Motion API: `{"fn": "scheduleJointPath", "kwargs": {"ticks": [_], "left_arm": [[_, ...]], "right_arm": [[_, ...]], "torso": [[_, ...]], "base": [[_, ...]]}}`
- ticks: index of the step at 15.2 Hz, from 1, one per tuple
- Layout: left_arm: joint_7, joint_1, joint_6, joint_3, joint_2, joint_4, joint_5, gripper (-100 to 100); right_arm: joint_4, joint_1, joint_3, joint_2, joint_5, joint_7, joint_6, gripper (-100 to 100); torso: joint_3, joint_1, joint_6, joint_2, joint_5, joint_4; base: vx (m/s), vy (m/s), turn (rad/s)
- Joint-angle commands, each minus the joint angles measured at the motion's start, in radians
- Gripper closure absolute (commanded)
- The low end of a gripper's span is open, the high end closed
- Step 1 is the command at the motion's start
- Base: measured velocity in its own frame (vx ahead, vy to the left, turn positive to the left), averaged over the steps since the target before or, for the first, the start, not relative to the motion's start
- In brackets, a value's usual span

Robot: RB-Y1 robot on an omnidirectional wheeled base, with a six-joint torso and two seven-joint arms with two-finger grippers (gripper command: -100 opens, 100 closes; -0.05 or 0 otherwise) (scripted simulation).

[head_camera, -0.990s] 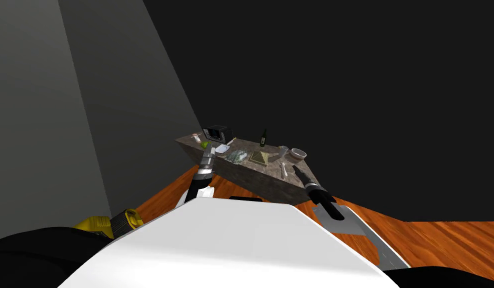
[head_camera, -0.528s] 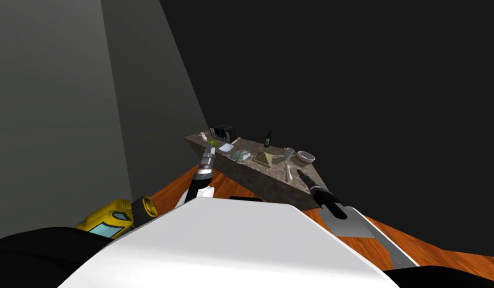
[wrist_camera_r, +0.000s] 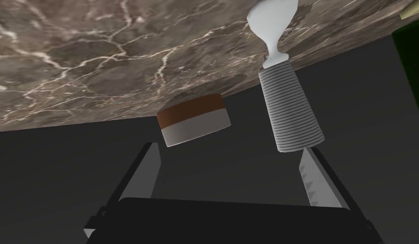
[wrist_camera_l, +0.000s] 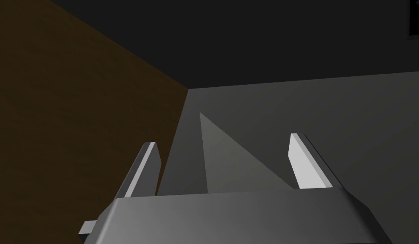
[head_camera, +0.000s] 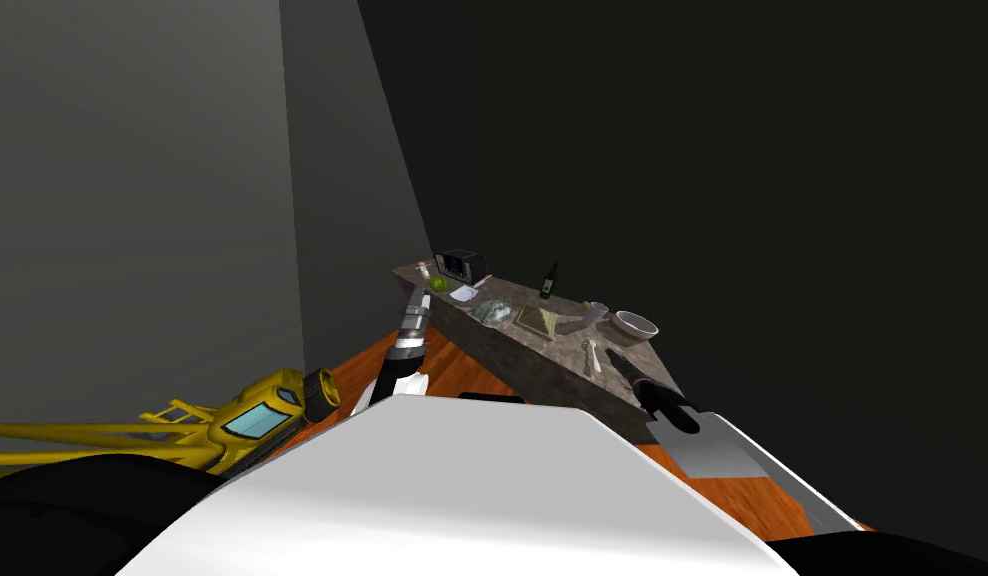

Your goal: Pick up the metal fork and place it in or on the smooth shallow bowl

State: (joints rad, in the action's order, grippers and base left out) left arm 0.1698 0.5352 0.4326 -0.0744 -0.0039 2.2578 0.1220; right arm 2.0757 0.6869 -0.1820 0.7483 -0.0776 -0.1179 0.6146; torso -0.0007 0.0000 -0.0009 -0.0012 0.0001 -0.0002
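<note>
The desk [head_camera: 517, 358], brown marble, runs slantwise through the middle of the head view. Along its top, from upper left to lower right, stand a small pale thing [head_camera: 423, 269], a dark box [head_camera: 459, 264], a green fruit [head_camera: 439, 284], a white sheet [head_camera: 464, 293], a bag of greens [head_camera: 494, 312], a dark bottle [head_camera: 549, 283], a tan wedge [head_camera: 538, 320] and a grey lump [head_camera: 590, 316]. Last come the bowl [head_camera: 634, 326] and the fork [head_camera: 592, 355]. The fork lies near the desk's lower-right end, just lower left of the bowl and apart from it. A yellow machine [head_camera: 257, 420] sits at lower left.

The right arm [head_camera: 667, 405] reaches in from the lower right, its tip just beside the fork. The right jaws are wide open and empty. The fork's ribbed handle lies just past the tip of one of the fingers [wrist_camera_r: 310, 173]. The brown-and-white bowl [wrist_camera_r: 194, 120] sits beyond the gap between them, at the desk's edge.

The left arm [head_camera: 410, 335] points toward the desk's upper-left end. The left jaws are wide open, holding nothing.
</note>
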Motion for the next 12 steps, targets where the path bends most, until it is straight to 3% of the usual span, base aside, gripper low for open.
{"fn": "scheduleJointPath", "kwargs": {"ticks": [1, 12], "left_arm": [[0.000, 0.000, 0.000, 0.000, 0.000, 0.000, 0.000, 0], [0.000, 0.000, 0.000, 0.000, 0.000, 0.000, 0.000, 0]], "right_arm": [[-0.015, 0.002, -0.001, 0.021, 0.013, -0.001, 0.045, -100], [-0.094, 0.029, 0.010, 0.171, 0.139, -0.007, 0.281, -100]], "torso": [[0.000, 0.000, 0.000, 0.000, 0.000, 0.000], [-0.001, 0.000, 0.000, -0.002, 0.000, 0.000]], "base": [[0.006, 0.008, 0.216], [0.017, 0.012, 0.253]]}}
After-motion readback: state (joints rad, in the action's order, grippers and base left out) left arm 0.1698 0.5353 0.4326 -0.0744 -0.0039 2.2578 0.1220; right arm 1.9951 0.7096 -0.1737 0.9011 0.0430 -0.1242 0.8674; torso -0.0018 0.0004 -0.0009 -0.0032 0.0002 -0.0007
